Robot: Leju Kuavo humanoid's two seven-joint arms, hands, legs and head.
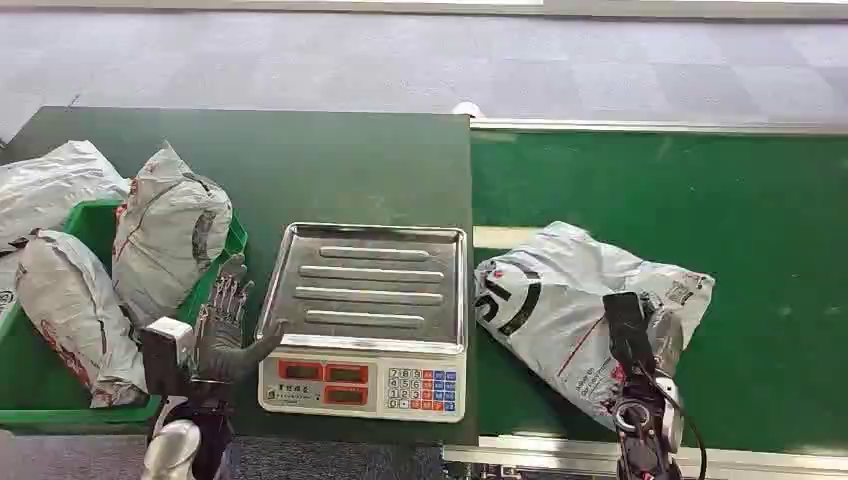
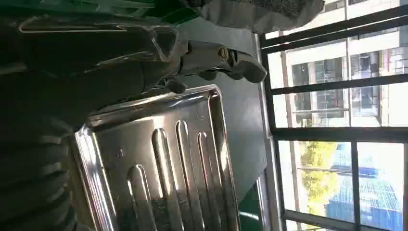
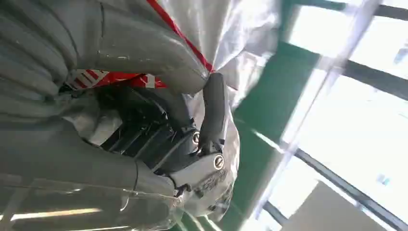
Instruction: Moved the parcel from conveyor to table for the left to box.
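Grey plastic wraps the parcel on the green conveyor, and the right robot hand has its fingers closed on the near side. The soft bag could slip or sag when lifted and catch the one scale beside it. The left robot hand waits wide and empty on the table. Three bags sit by one green box
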